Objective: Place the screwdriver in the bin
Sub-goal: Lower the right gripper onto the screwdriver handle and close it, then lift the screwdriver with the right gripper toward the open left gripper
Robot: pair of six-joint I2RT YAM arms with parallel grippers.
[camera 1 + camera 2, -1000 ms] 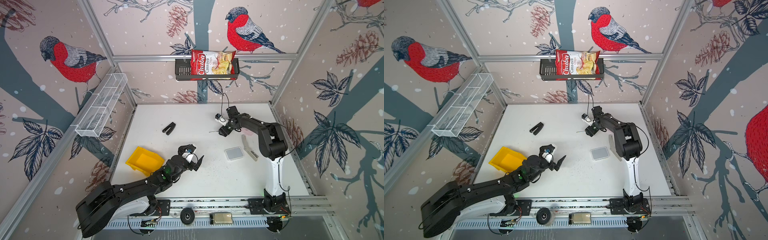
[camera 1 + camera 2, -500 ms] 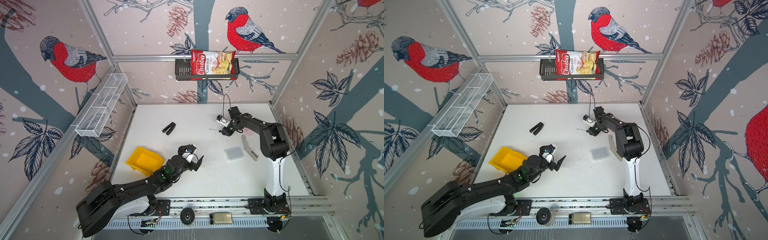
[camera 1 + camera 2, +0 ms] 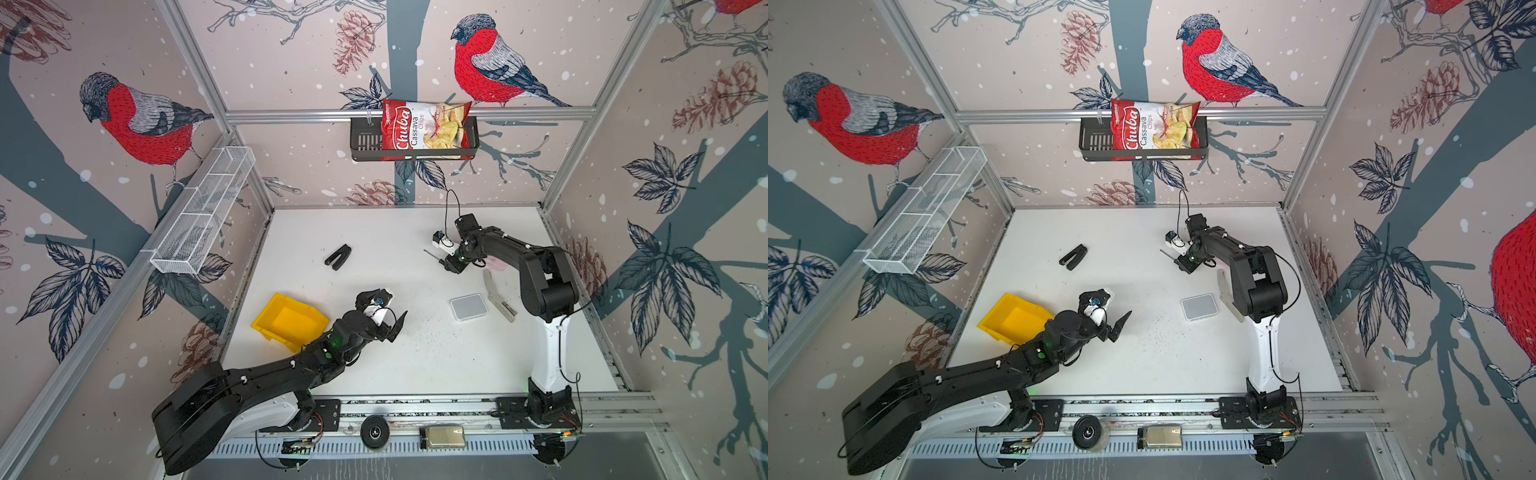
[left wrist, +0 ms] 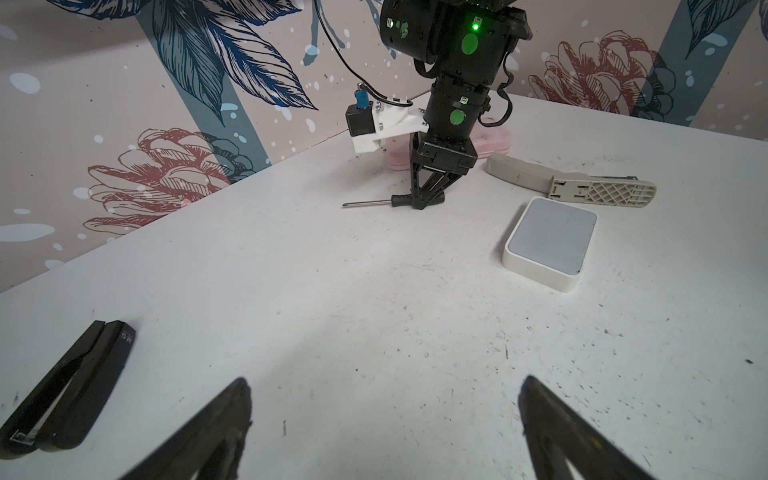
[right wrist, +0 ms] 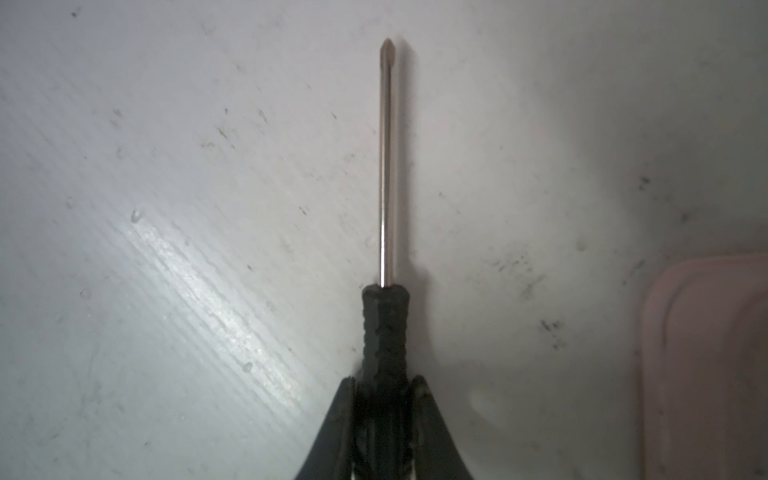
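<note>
One step looks done: right tool [image 4: 426, 201] is clamped on the black handle of the screwdriver [image 4: 374, 202], lying on the desk [image 3: 415, 353] well apart from the empty bin [image 3: 291, 322]; lift, carry, drop remain; left tool [image 4: 386, 419] gapes wide, holding nothing.

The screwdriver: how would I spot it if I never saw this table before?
Look at the white table, toward the back wall where the red chips bag hangs. There the right claw is pinched shut on the screwdriver, lying flat near a pink case. It alone has a thin silver shaft poking out of a stubby black handle.
</note>
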